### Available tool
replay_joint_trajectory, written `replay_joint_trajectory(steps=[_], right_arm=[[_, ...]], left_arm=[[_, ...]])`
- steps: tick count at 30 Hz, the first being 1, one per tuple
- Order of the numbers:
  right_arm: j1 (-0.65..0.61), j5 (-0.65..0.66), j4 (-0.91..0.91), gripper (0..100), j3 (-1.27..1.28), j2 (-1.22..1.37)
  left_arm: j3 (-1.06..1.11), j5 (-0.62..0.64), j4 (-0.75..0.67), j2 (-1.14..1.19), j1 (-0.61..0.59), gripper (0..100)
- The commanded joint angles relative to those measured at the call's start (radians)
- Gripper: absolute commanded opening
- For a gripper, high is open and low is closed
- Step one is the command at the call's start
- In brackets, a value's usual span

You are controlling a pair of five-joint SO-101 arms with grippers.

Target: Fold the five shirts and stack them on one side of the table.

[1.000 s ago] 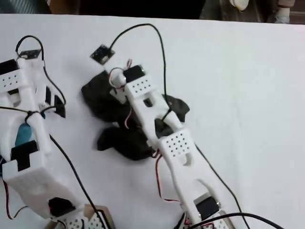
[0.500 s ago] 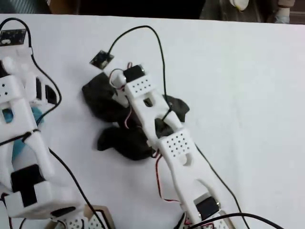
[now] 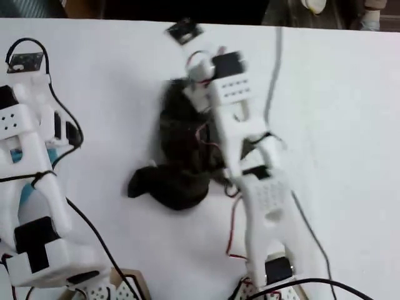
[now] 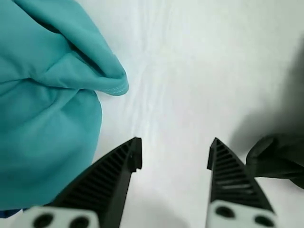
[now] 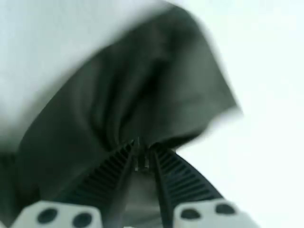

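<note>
A black shirt (image 3: 178, 156) lies crumpled in the middle of the white table (image 3: 337, 125). My right gripper (image 3: 182, 94) is shut on a fold of it at the shirt's far end, and the cloth (image 5: 142, 95) bunches up between the closed fingertips (image 5: 140, 154). A teal shirt (image 3: 26, 194) lies at the left edge, mostly hidden under my left arm. My left gripper (image 4: 173, 152) stands open just above bare table, with the teal shirt (image 4: 47, 95) on one side and a corner of the black shirt (image 4: 280, 156) on the other. In the high view the left gripper (image 3: 65, 134) sits at the far left.
Black cables trail from both arms across the table. Brown blocks sit at the near edge under the arm bases. The table's right half is bare white surface. The far edge (image 3: 281, 24) meets a dark background.
My right gripper has swung toward the far side and to the right, dragging the black shirt's gripped end with it and stretching the cloth. The left arm has shifted only slightly.
</note>
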Motion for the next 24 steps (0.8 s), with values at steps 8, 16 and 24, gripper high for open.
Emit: replay_joint_trajectory(steps=[8, 16, 24], right_arm=[[0.058, -0.003, -0.182, 2.2, 1.097, -0.839], [0.255, 0.16, -0.536, 2.4, 1.852, -1.323], [0.426, 0.207, -0.618, 31.3, 2.074, -1.613]], left_arm=[[0.016, -0.005, -0.057, -0.046, 0.129, 25], [0.131, -0.044, -0.124, -0.044, 0.419, 25], [0.317, -0.044, -0.256, -0.044, 0.54, 25]])
